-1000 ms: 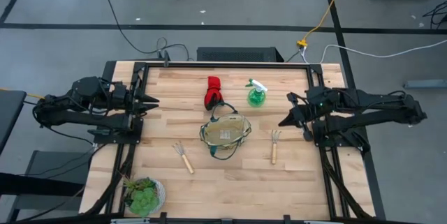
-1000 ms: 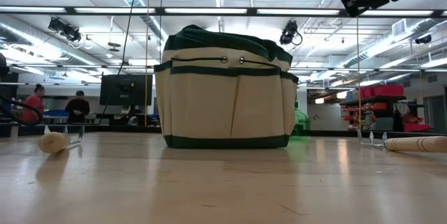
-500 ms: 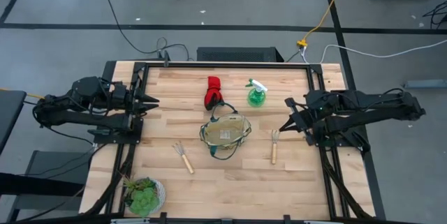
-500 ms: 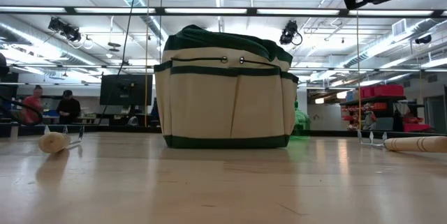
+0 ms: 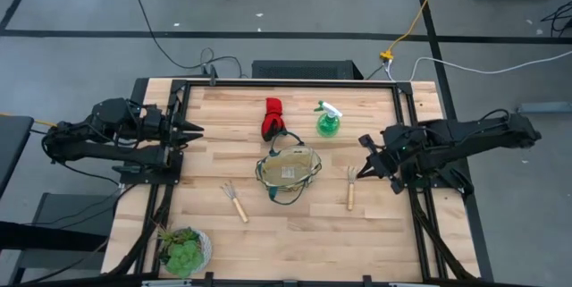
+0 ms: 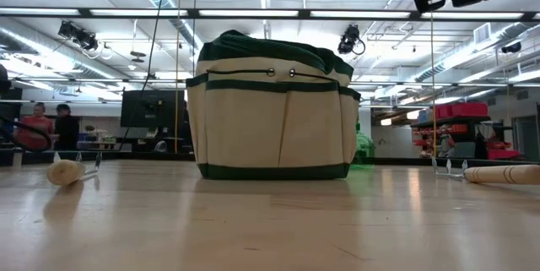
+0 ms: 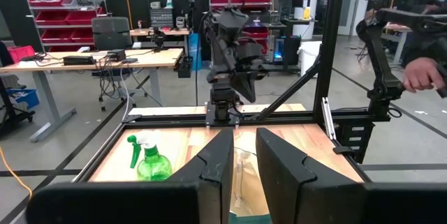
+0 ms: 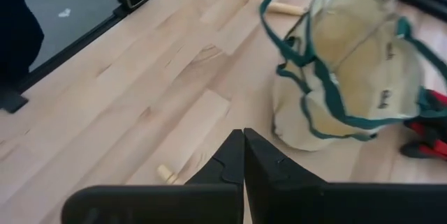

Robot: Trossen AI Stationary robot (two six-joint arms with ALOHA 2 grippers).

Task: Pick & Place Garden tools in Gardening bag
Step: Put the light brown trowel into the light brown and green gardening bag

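The tan gardening bag (image 5: 288, 173) with a green rim stands open at the table's middle, resting on its base (image 6: 272, 170). One rake (image 5: 235, 201) lies to its near left. The other rake (image 5: 350, 187) lies to its right. The red-and-black glove bundle (image 5: 272, 119) and the green spray bottle (image 5: 327, 122) are beyond the bag. My right gripper (image 5: 360, 171) hovers shut above the right rake's pronged end, whose handle tip (image 8: 166, 174) shows below the fingers (image 8: 230, 155). My left gripper (image 5: 192, 131) waits at the left edge, open by a narrow gap (image 7: 244, 161).
A leafy plant in a white pot (image 5: 183, 249) stands at the near left corner. Black frame rails (image 5: 170, 189) run along both sides of the table. People stand in the room behind (image 6: 38, 123), and a person's hand (image 7: 422, 77) shows beyond the far rail.
My right gripper has swung toward the table's near edge and out over the right rake, rolling about its own axis and sinking slightly. It has stayed shut. Nothing on the table has moved.
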